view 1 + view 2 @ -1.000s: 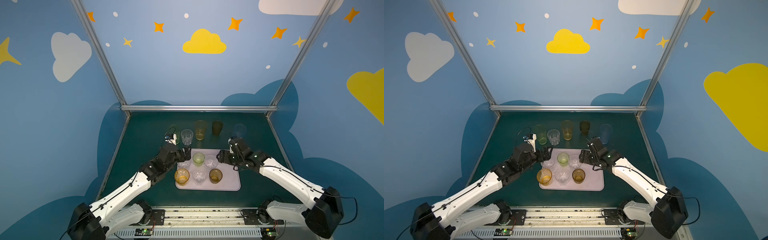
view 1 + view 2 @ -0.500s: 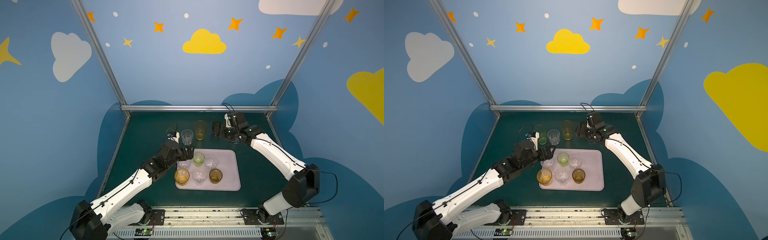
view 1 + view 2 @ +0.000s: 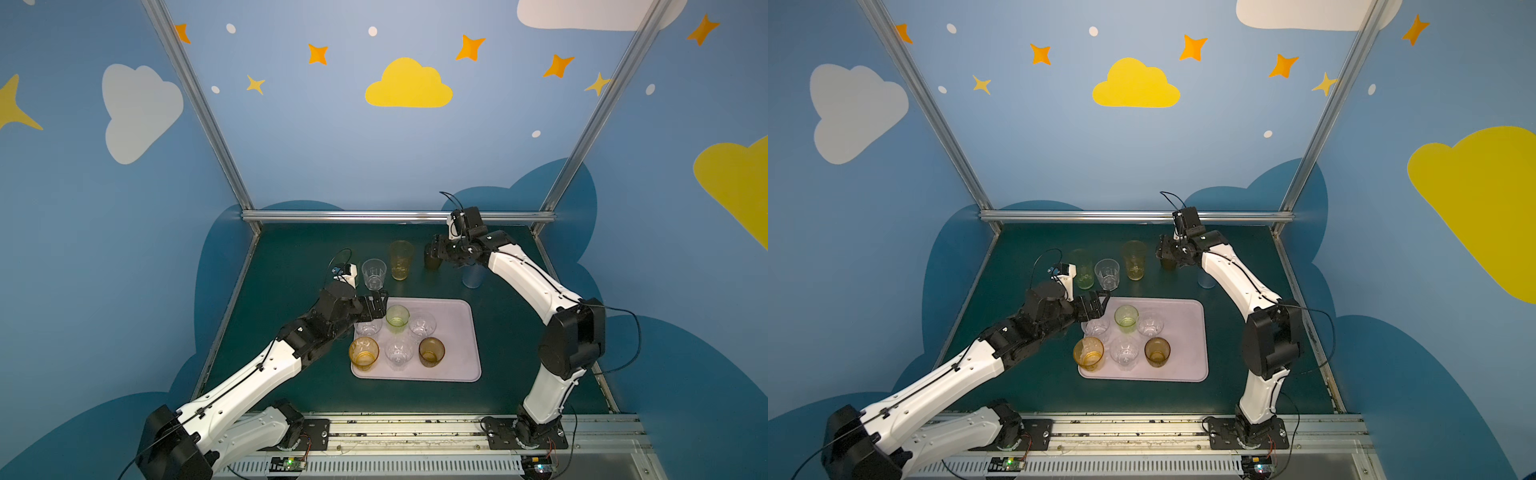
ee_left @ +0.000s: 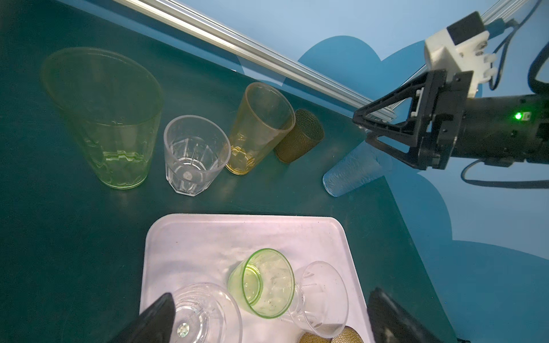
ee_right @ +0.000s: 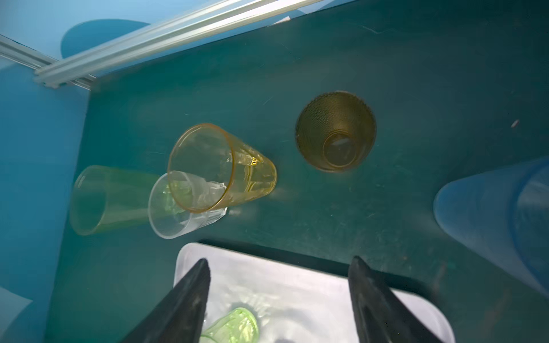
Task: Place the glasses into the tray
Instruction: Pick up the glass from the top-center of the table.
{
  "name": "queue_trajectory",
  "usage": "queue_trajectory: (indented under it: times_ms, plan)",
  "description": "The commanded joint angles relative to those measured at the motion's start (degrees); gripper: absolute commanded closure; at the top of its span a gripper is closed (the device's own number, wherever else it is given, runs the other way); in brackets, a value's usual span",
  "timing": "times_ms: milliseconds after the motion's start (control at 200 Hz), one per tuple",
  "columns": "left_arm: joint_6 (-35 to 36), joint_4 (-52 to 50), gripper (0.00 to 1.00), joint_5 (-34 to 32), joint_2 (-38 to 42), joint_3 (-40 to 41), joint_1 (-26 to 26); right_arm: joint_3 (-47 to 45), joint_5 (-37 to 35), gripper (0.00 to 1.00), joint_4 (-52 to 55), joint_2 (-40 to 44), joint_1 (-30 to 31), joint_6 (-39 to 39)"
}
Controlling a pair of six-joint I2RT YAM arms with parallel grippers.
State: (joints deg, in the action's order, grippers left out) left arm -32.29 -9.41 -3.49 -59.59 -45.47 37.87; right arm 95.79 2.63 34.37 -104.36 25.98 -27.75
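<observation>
Hovering just above the brown glass, right gripper touches nothing.

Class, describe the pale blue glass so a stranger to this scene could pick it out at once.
Find the pink tray on the green table. Beyond it, off the tray, stands a row of five glasses; the pale blue glass is at the end under the right arm. The others are brown, amber, clear and green; it alone is blue.
</observation>
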Motion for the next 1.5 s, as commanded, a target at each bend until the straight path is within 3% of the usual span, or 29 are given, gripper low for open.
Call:
queue_trajectory:
  times_ms: [0, 1006, 1492]
  plan:
    - [-0.65, 0.99, 0.00, 0.40, -0.20, 0.11, -0.25, 3.76, -0.72, 0.29, 2.77, -2.55, -0.71, 2.26]
    - [-2.08, -1.43, 0.00, -3.82, 3.12, 2.54, -0.23, 11.96, 1.91, 0.63, 5.46, -14.39, -2.29, 3.88]
    - [-1.90, -1.05, 0.00, -4.69, 4.19, 3.28, -0.26, 17.51, 1.85, 0.69, 6.86, -20.77, -2.42, 4.53]
